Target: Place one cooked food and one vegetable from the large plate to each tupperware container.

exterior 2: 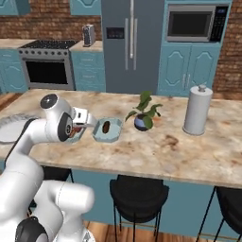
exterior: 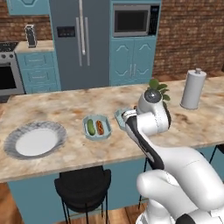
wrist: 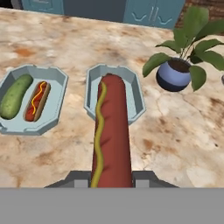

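The pincer (wrist: 111,181) is clamped on a hot dog (wrist: 111,131), seemingly above the empty tupperware container (wrist: 135,94).

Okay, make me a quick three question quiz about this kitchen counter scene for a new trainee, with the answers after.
1. True or false: the gripper is shut on a hot dog.
2. What lies in the left tupperware container in the hand view?
3. The large plate holds: A) food, B) nothing visible.

Key: 1. True. 2. A cucumber and a second hot dog. 3. B.
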### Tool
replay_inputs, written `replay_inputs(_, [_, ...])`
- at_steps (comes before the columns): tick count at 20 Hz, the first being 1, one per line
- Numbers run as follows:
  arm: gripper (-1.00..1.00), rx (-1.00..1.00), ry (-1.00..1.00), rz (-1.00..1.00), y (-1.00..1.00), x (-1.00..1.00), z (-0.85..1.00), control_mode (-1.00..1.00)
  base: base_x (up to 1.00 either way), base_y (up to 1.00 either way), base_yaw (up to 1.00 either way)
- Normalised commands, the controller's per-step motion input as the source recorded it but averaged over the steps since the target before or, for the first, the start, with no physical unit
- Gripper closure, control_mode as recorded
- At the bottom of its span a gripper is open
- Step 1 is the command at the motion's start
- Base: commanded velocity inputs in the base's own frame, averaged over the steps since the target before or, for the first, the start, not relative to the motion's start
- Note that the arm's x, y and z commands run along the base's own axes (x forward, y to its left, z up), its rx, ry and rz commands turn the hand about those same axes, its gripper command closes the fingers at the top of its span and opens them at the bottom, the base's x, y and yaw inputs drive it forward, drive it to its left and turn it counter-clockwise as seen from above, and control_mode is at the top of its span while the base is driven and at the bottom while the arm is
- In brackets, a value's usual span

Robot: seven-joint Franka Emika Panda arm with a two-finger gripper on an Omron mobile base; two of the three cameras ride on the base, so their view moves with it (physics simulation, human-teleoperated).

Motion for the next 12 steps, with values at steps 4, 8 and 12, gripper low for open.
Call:
replay_inputs(4, [1.0,0.0,0.0,0.0,0.0,0.0,0.0,1.0,0.9,0.18,-0.32])
replay_inputs(8, [1.0,0.0,0.0,0.0,0.0,0.0,0.0,1.0,0.74,0.04,-0.19])
replay_inputs(12, [1.0,0.0,0.02,0.0,0.0,0.21,0.0,-1.0,0.41,0.0,0.0])
